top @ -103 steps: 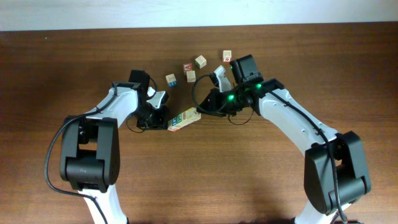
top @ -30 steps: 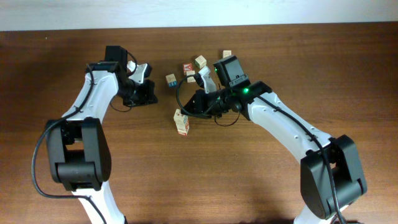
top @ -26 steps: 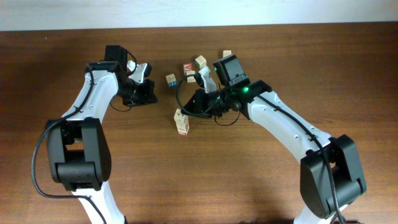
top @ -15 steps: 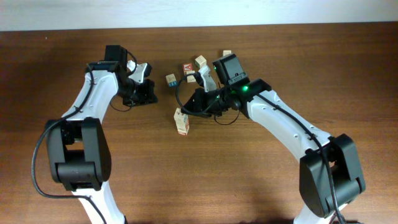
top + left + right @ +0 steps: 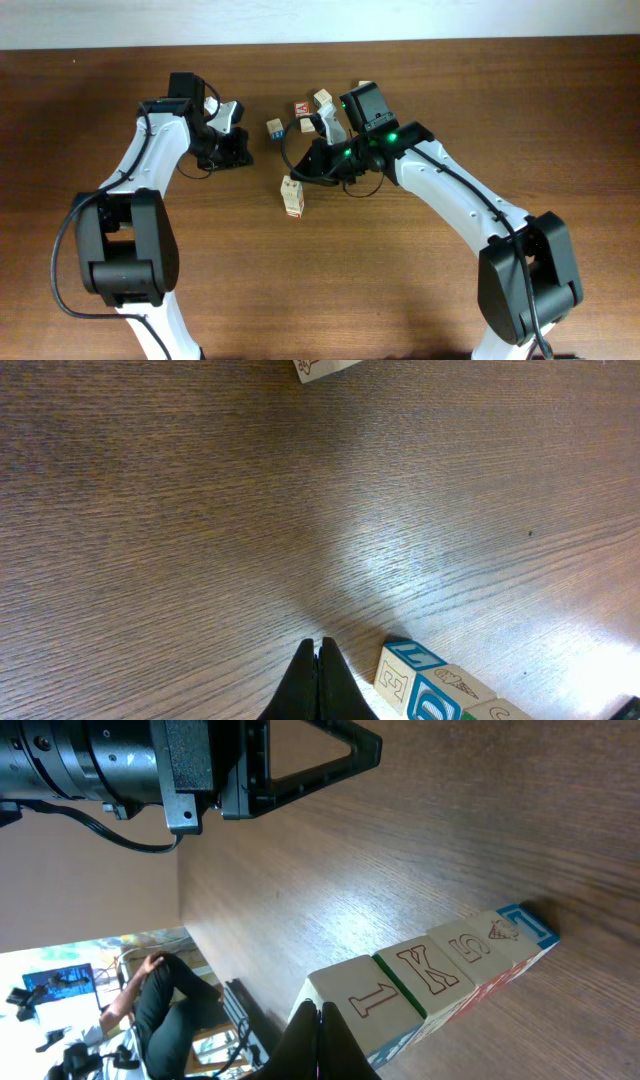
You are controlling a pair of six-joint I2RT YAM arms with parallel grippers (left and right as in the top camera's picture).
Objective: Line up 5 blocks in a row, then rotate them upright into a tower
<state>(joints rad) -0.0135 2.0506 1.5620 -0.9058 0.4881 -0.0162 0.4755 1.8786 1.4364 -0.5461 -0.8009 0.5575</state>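
So, pale wood cubes (image 5: 430,975) abutting on grainy tbl (image 5: 200,510).

Both jaws fully together, left arm (image 5: 152,152) and right arm (image 5: 452,190) bent inward, well apart

The overhead view is evenly lit and sharp. In the left wrist view, pale glare is spread over the tabletop (image 5: 400,560) right of centre.

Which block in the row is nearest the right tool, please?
The end block marked 1, beside the right tool; K block and 5 block lie farther.
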